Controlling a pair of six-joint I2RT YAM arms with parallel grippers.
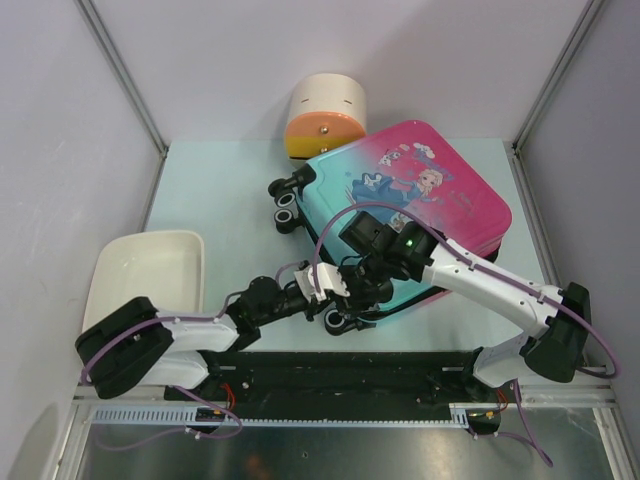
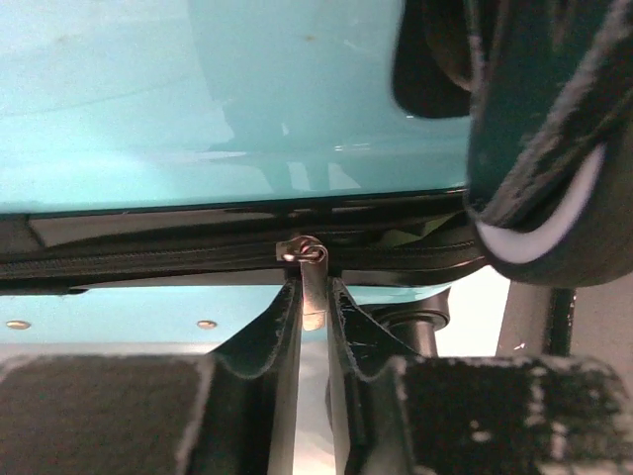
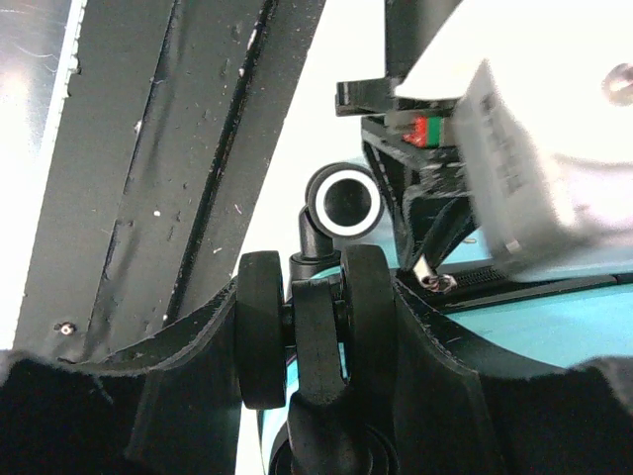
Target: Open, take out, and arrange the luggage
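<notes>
The luggage (image 1: 440, 190) lies flat on the table, a teal-to-pink hard shell with a cartoon print and black wheels. In the left wrist view its teal shell (image 2: 148, 99) fills the top, and the black zipper (image 2: 148, 259) runs across below it. My left gripper (image 2: 314, 297) is shut on the metal zipper pull (image 2: 313, 287) at the near-left edge. My right gripper (image 3: 315, 282) is shut on the near corner's black double wheel (image 3: 262, 327), one finger against each side. From above, the left gripper (image 1: 330, 283) and the right gripper (image 1: 362, 293) sit close together at that corner.
A cream cylindrical box with an orange front (image 1: 325, 115) stands behind the luggage, touching its far-left corner. A white bin (image 1: 150, 270) sits on the table's left, beside the left arm. Two more wheels (image 1: 290, 200) stick out on the left. Frame posts rise at both back corners.
</notes>
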